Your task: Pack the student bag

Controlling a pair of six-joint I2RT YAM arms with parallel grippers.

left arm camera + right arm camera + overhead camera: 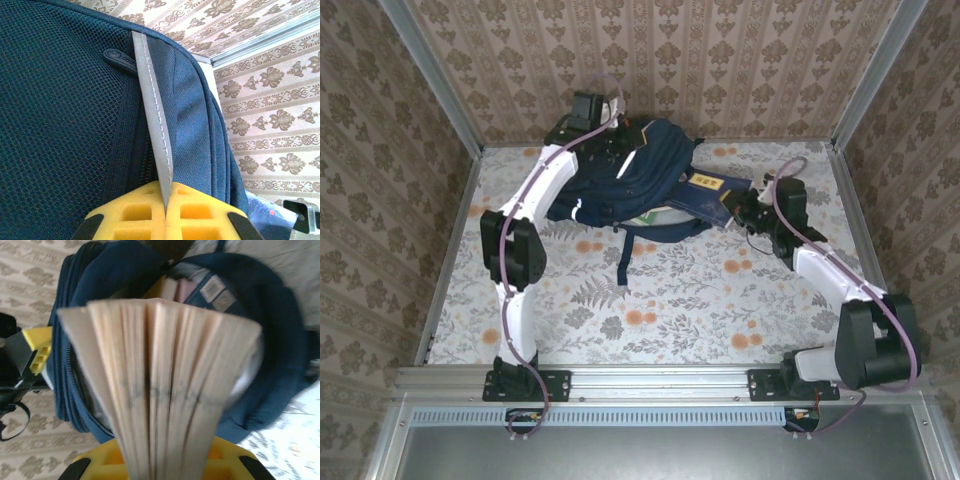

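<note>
Student bag (640, 180) lies at 12 o'clock on the table (670, 300), far centre, navy, mouth gaping toward 3 o'clock. One dark strap (625, 250) trails off it toward 6 o'clock onto the floral cloth. In my left wrist view I get mesh panel and seams close up.

Left gripper (166, 210) is at the bag's 10 o'clock corner, yellow pads pinched tight on the grey reflective stripe (152, 115), which runs up from between them toward 12. A black rubber zip tab (120, 59) sits just at 11 o'clock of that stripe.

Right gripper (162, 465) is at the bag's 3 o'clock, clamped on a book (160, 375): near end in the pads, page edges fanned out toward the open mouth, book blurred. Past the book at 12 o'clock I make out pale patches inside the bag, can't tell what they are. In that same view the left gripper's yellow and black shows at 9 o'clock, beside the bag's rim.

Patterned wallpaper walls (670, 60) close the table on three sides
</note>
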